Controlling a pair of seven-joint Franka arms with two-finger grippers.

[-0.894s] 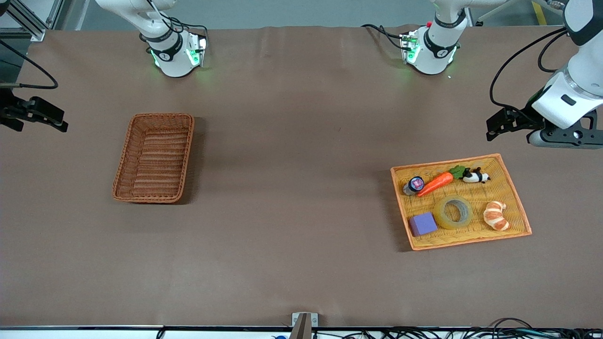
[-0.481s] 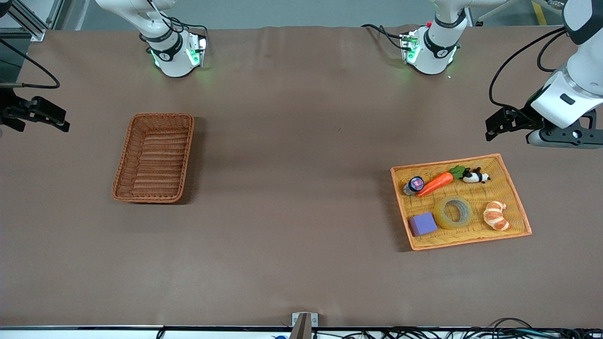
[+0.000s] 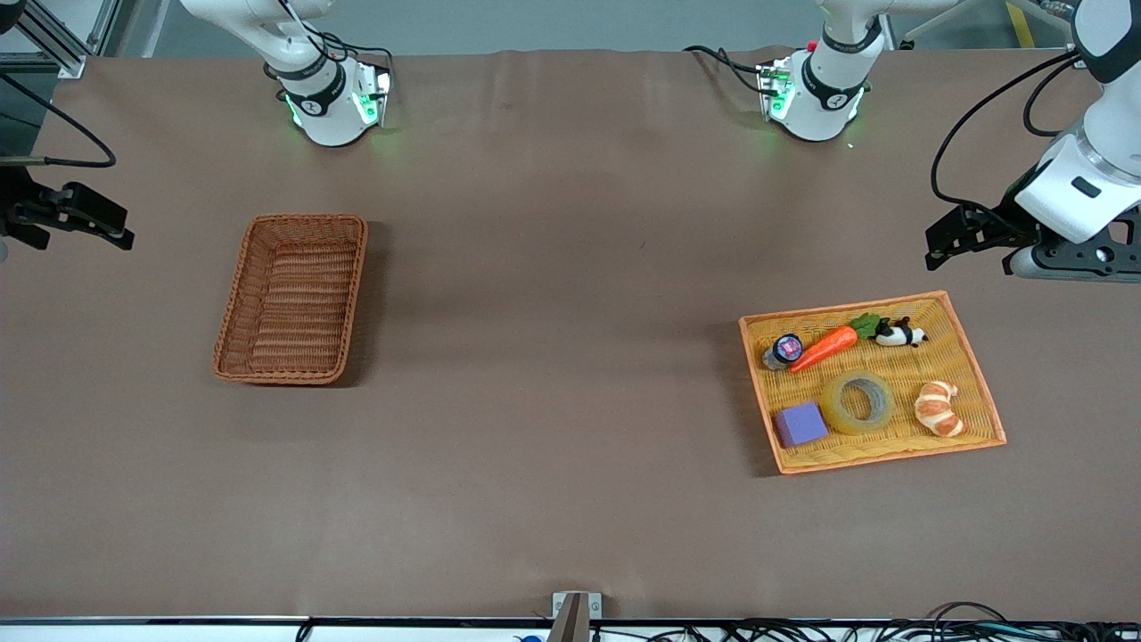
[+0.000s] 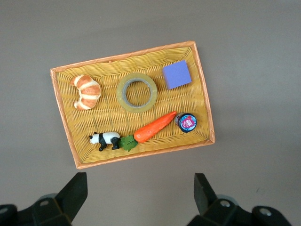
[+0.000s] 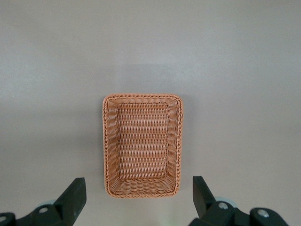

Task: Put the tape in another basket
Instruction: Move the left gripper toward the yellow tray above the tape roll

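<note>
The tape (image 3: pixel 840 412), a yellowish ring with a hollow core, lies flat in the yellow tray (image 3: pixel 891 450) between a purple block and a croissant. The left wrist view shows the tape (image 4: pixel 151 96) well ahead of my left gripper (image 4: pixel 139 183), which is open and empty. This left gripper (image 3: pixel 936 245) hangs over bare table beside the tray's edge nearest the robots' bases. The brown wicker basket (image 3: pixel 233 303) stands empty toward the right arm's end. My right gripper (image 3: pixel 120 234) waits high over that end of the table, open and empty, and the basket (image 5: pixel 141 141) lies below it.
The tray also holds a carrot (image 3: pixel 824 348), a toy panda (image 3: pixel 900 334), a croissant (image 3: pixel 938 408), a purple block (image 3: pixel 800 423) and a small round container (image 3: pixel 783 349). The brown tabletop stretches wide between the basket and the tray.
My left gripper has drifted slightly toward its own end of the table. The right gripper has stayed practically still. Nothing on the table has moved.
</note>
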